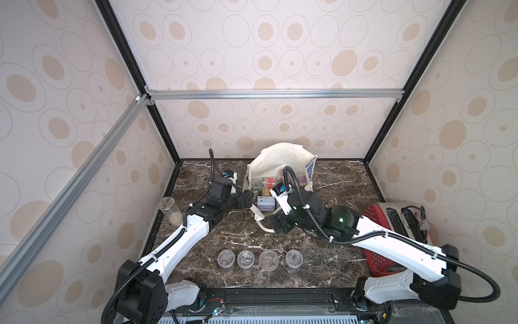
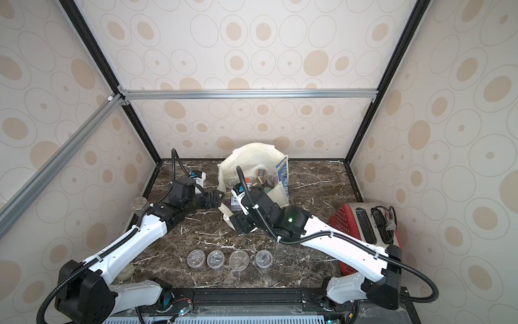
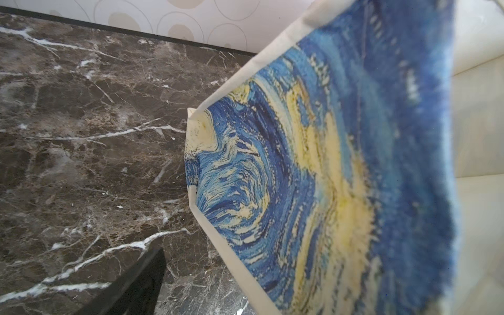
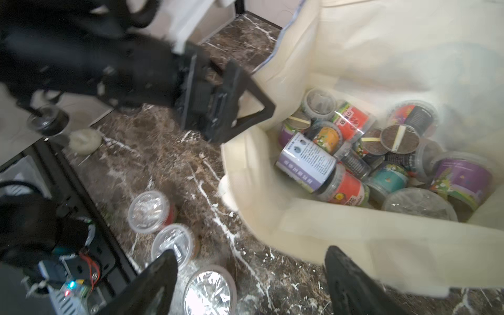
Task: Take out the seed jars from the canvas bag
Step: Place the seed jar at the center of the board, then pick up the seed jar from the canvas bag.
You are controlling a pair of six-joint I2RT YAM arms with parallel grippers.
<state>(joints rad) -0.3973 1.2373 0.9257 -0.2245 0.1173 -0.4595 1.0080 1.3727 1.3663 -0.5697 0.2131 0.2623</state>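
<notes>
Canvas bag (image 1: 276, 160) lies with its mouth gaping toward the robot, seed jars (image 4: 351, 122) jumbled sideways inside.
Four upright jars (image 1: 269, 259) sit in a row; left gripper (image 4: 212, 101) and right gripper (image 4: 249, 255) have jaws apart.

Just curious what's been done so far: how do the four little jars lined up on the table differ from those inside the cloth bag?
The four jars on the table stand upright, lids up; the jars in the bag lie tumbled, several on their sides. On the table they form a neat row; in the bag they are heaped against one another. Both are small, round, clear plastic with see-through lids.
</notes>
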